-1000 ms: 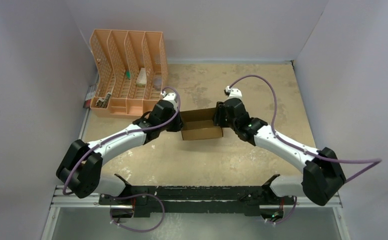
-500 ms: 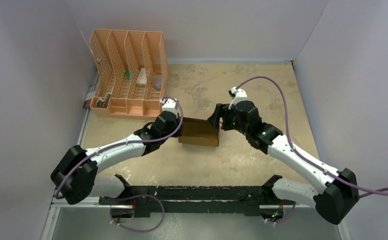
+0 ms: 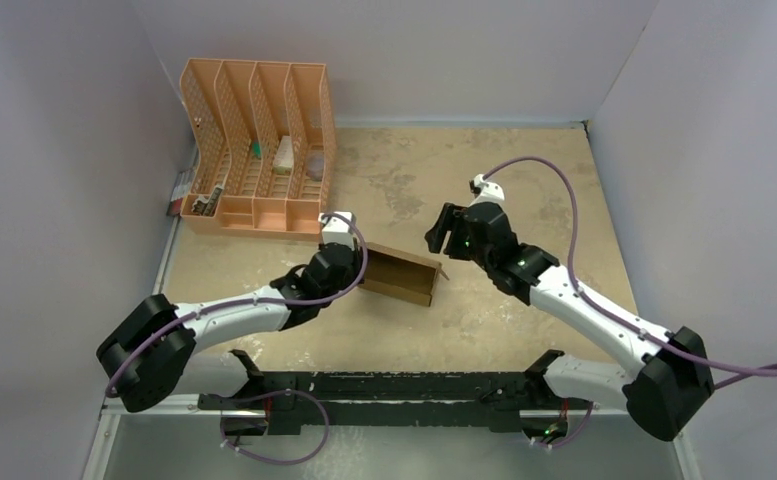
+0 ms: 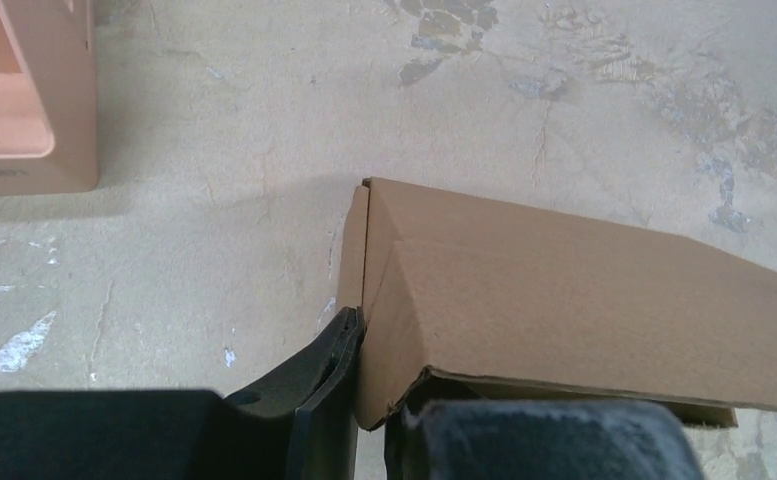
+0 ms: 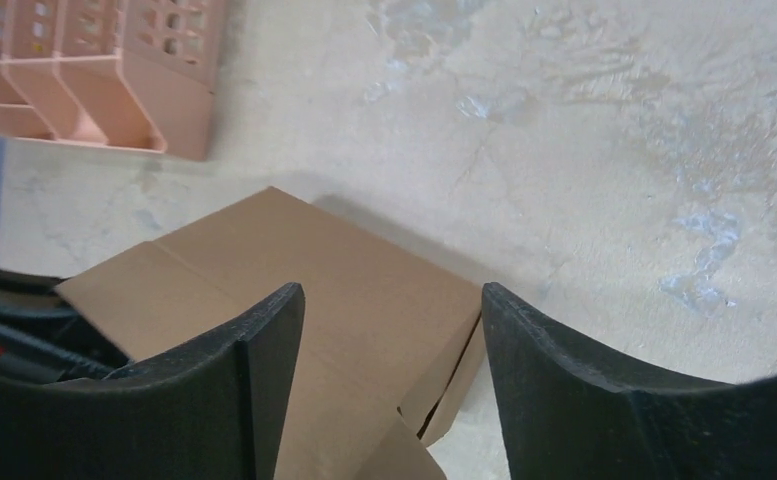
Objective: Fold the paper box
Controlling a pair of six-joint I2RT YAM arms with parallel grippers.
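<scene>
The paper box (image 3: pixel 400 276), likely light and crease-prone, is best pinched at an end wall, where the left tool (image 4: pixel 369 392) clamps it; the right tool (image 5: pixel 392 335) gapes empty.

The left end effector (image 3: pixel 357 272) seems to pinch the left end of the tilted box (image 3: pixel 404 277); the right end effector (image 3: pixel 442 235) hovers near its right end, apart.

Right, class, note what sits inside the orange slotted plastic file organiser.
The orange slotted plastic file organiser holds a small green item, a small whitish item and a small grey item in its slots, too small to identify. Its walls cover parts of each slot.
</scene>
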